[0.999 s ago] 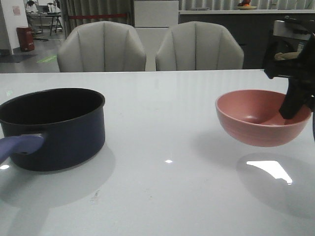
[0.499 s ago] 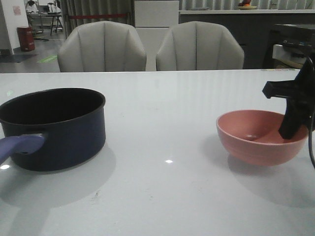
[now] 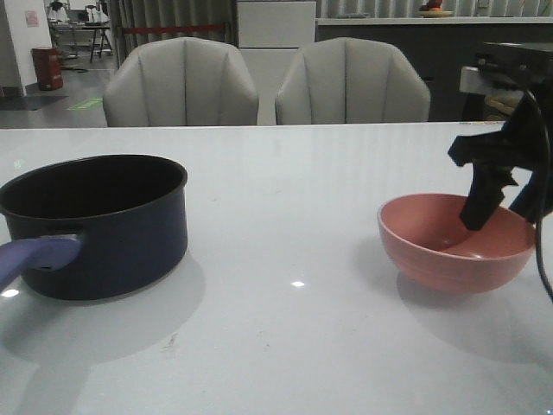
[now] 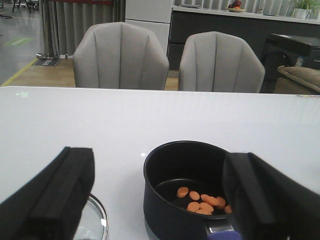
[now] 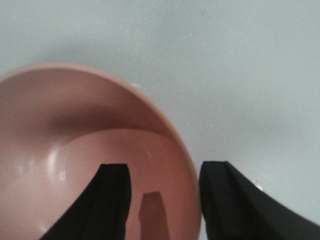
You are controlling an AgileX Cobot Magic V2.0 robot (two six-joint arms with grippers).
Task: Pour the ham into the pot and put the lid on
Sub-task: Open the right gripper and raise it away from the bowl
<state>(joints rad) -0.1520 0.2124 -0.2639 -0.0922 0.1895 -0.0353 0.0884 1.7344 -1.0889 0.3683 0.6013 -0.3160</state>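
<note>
Front view: pot (image 3: 104, 226) sits lower left of frame on white bench (image 3: 285, 346), blue-purple handle (image 3: 34, 257) pointing to the left edge. Pink bowl (image 3: 454, 246) rests on bench at right, well apart from pot.

R claw (image 3: 499, 206) at right edge of frame, over the bowl's far-right rim. One finger (image 3: 479, 203) dips inside the bowl, other finger outside it. R wrist view: fingers straddle the rim w/ a gap on both sides, inner finger (image 5: 112, 195) over bowl interior, outer finger (image 5: 235, 205) over bare bench. Claw spread, not clamping rim; contact w/ rim not seen. Bowl interior looks bare, faint reflection of finger only.

L wrist view: L claw (image 4: 160, 200) wide apart, nothing between fingers, left pad (image 4: 60, 195) lower left of frame, right pad (image 4: 265, 195) lower right. Pot lower centre between them. Ham (image 4: 202, 201) lies inside pot on its floor, approx. 7-8 orange discs clustered toward handle side, some overlapping. Lid (image 4: 95, 222) flat on bench just beside pot, lower left of frame; only an arc of metal rim and glass shows, knob hidden behind pad. Pot uncovered.

Two grey chairs (image 3: 263, 82) behind bench, upper centre.
</note>
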